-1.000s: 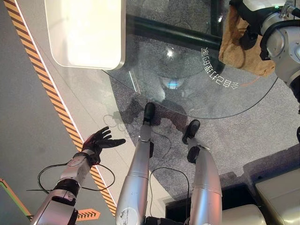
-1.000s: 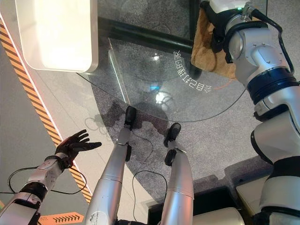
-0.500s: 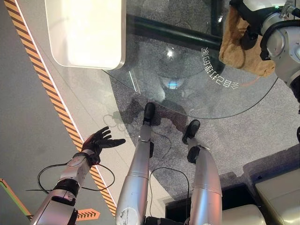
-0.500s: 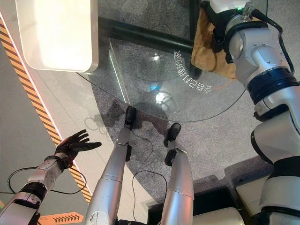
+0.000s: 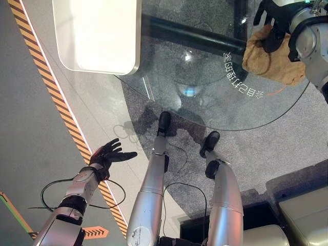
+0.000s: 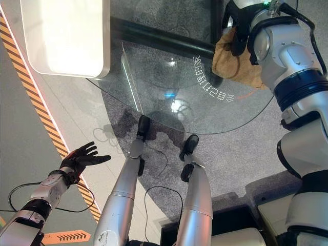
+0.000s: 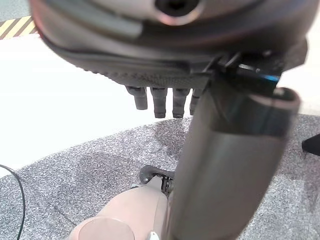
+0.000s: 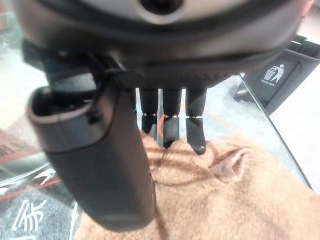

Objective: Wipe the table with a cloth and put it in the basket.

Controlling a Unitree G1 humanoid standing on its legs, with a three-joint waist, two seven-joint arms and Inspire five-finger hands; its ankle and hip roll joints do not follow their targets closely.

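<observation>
Right hand (image 6: 240, 31) at about 1 o'clock, fingers (image 8: 195, 131) straight, pressing flat on the tan cloth (image 5: 270, 57) without gripping it. Cloth more bunched and drawn in than a second ago, lying near the round glass table's (image 5: 215, 110) edge at 2 o'clock. Left hand (image 5: 108, 154) hanging at 8 o'clock, relaxed and spread, holding nothing, unmoved. White rounded-corner panel (image 5: 97, 33) at 11 o'clock on the glass; dark bar (image 5: 189, 35) beneath the tabletop. Black bin (image 8: 287, 70) past the table edge. Cloth fuzzy, creased; grey speckled carpet (image 5: 266, 148); striped floor tape (image 5: 56, 97).
</observation>
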